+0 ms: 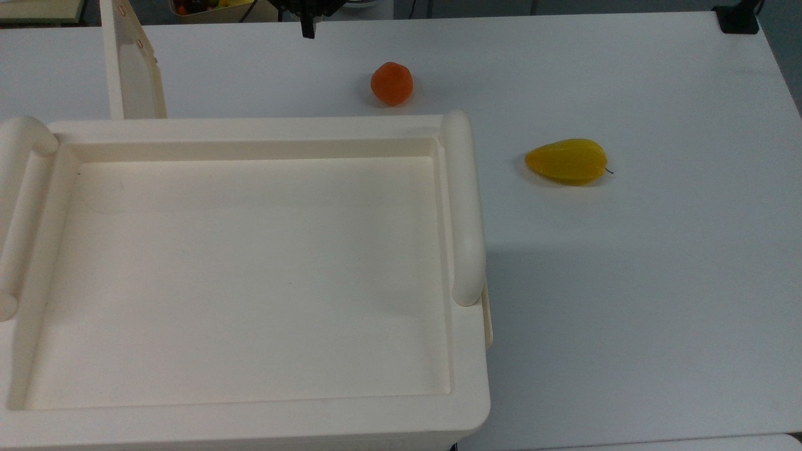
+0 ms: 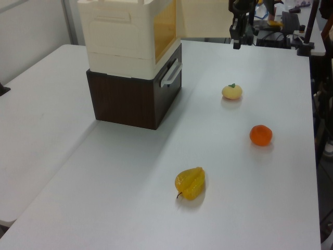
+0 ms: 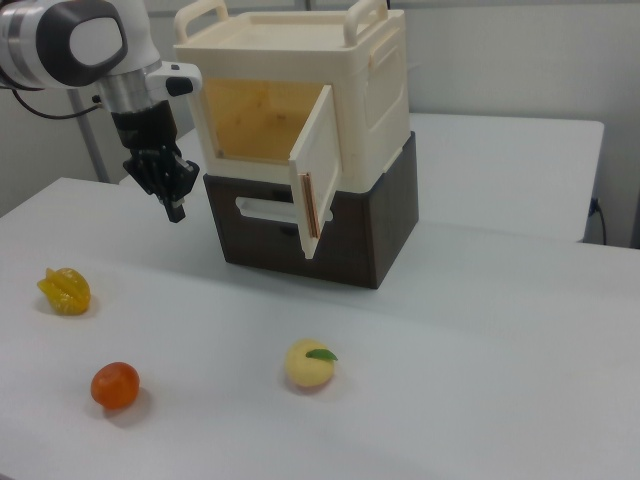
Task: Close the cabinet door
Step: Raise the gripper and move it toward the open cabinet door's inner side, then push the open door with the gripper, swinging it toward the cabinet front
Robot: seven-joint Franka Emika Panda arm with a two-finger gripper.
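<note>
- Cabinet [image 3: 300,90]: cream plastic unit on a dark brown base [image 3: 340,235], standing on the white surface [image 3: 480,380]. Top view shows its recessed top [image 1: 244,269] and tubular handles; its front opening is hidden there.
- Cabinet door [image 3: 315,170]: stands open in the right view, swung out from the cabinet front, hinged at the right view's right, with the yellowish interior exposed. In the top view the door [image 1: 128,69] is a narrow upright panel past the cabinet's far edge, cut off by the frame's top, two small brownish fittings on its edge.
- Gripper [image 3: 176,208]: hangs above the surface at the right view's left of the cabinet, apart from the door. Fingers point down and look pressed together, nothing between them. In the top view only the dark tip [image 1: 307,28] enters at the upper edge; in the left view it [image 2: 237,44] sits at the far end, hard to make out against clutter.
- Starfruit [image 1: 567,161], yellow, and orange [image 1: 391,82] lie on the surface, well apart.
- Pale peach with green leaf [image 3: 309,363]: seen in the right view and the left view [image 2: 231,91]; in the top view it is hidden.
- Left view shows the cabinet's side and front obliquely.
</note>
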